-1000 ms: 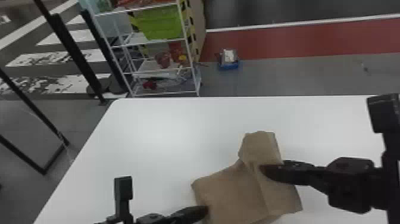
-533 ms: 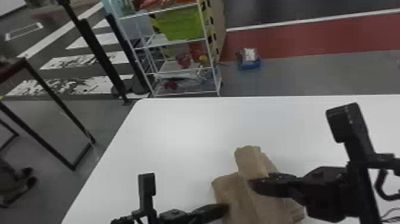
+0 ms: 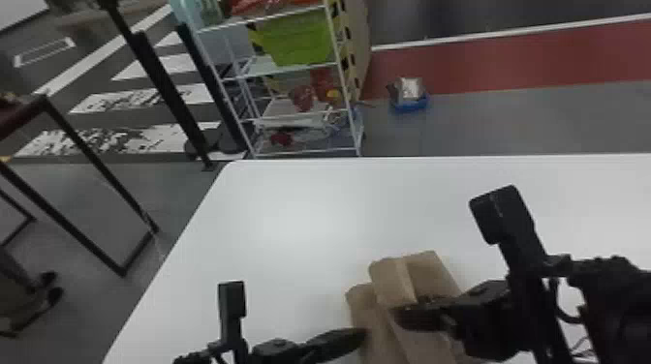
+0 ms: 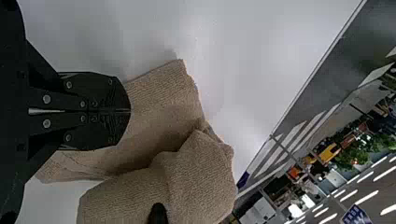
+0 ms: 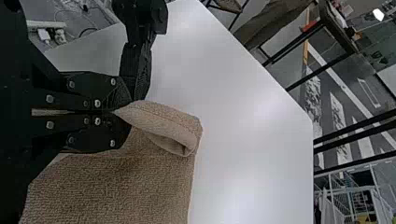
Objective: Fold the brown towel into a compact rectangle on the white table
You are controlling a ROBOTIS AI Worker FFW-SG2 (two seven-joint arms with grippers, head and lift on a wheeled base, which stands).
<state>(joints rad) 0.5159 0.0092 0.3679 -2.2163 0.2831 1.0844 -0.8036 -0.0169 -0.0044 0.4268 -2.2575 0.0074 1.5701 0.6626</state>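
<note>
At the left of the work, the left tool (image 3: 364,333) points in toward the near left part of the brown towel (image 4: 159,98), its two fingers clenched together with no cloth visibly pinched between them; whether it presses on the cloth or hovers just above, I cannot tell. To its right, the towel lies on the white tabletop (image 3: 290,227), in front of the robot at the near edge of the head view, partly folded and uneven. Its long axis appears to run from near to far, the far end leaning slightly left; the near end is cut off, so its full length is uncertain. A raised flap (image 5: 161,123) curls over the lower layer in a soft loop. At the right, the right tool (image 3: 398,317) reaches in from the right side and grasps the edge of that flap. The step in hand seems to be turning this flap over while the left tool stands by to steady the cloth. The next move likely calls for laying the flap flat, lining up its edges, letting go and pressing the crease, before any further fold toward a compact rectangle.
</note>
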